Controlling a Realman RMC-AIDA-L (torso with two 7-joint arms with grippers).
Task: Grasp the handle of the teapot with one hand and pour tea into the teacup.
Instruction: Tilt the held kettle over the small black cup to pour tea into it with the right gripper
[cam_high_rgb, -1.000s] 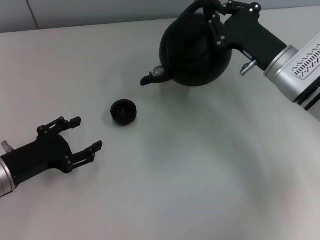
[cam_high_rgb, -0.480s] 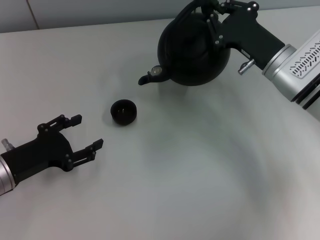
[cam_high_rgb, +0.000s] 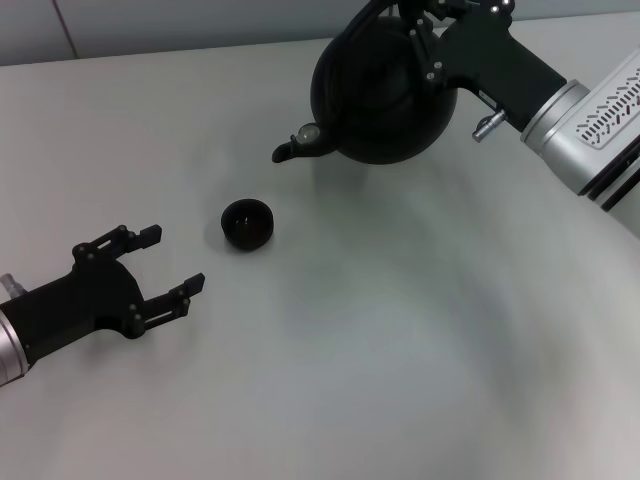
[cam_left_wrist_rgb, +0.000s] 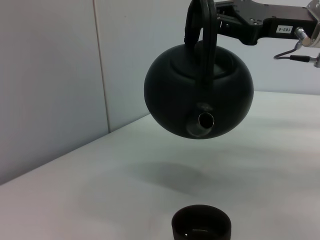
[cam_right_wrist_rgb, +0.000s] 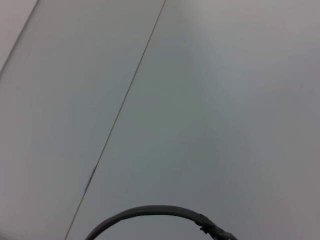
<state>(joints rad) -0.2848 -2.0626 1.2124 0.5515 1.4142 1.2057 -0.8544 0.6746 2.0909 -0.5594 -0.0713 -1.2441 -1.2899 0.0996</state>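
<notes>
Right gripper (cam_high_rgb: 415, 22): at the far right of the table, clamped on the handle at the top of the teapot; its fingers are pinched on the hoop, with nothing else in their grasp.
Handle (cam_left_wrist_rgb: 201, 30): thick black arch over the pot's lid; in the left wrist view it runs straight up into the right gripper's black body, and its upper end is out of frame.
Teapot (cam_high_rgb: 385, 95): round, matte black, hanging from the right gripper clear of the table, with its shadow lying on the surface below it. It sits beyond the teacup and to the right of it, not over it.
Spout (cam_high_rgb: 287, 152): short and stubby, pointing toward the teacup's side; the left wrist view looks almost straight into its open mouth (cam_left_wrist_rgb: 204, 120). The pot is tipped only slightly, spout end a little lower.
Teacup (cam_high_rgb: 247, 223): small black bowl, upright on the table, between the teapot and the left gripper. It stands apart from both and touches neither. In the left wrist view its rim (cam_left_wrist_rgb: 201, 223) lies well below the spout and nearer the camera.
Left gripper (cam_high_rgb: 170, 267): low at the near left, beside the teacup but apart from it; fingers spread wide, holding nothing, their tips turned toward the cup.
Table (cam_high_rgb: 400, 350): pale grey, matte surface under everything.
Right wrist view: only pale wall panels and the teapot's dark curved handle (cam_right_wrist_rgb: 150, 212); the gripper's own fingers do not show there.
</notes>
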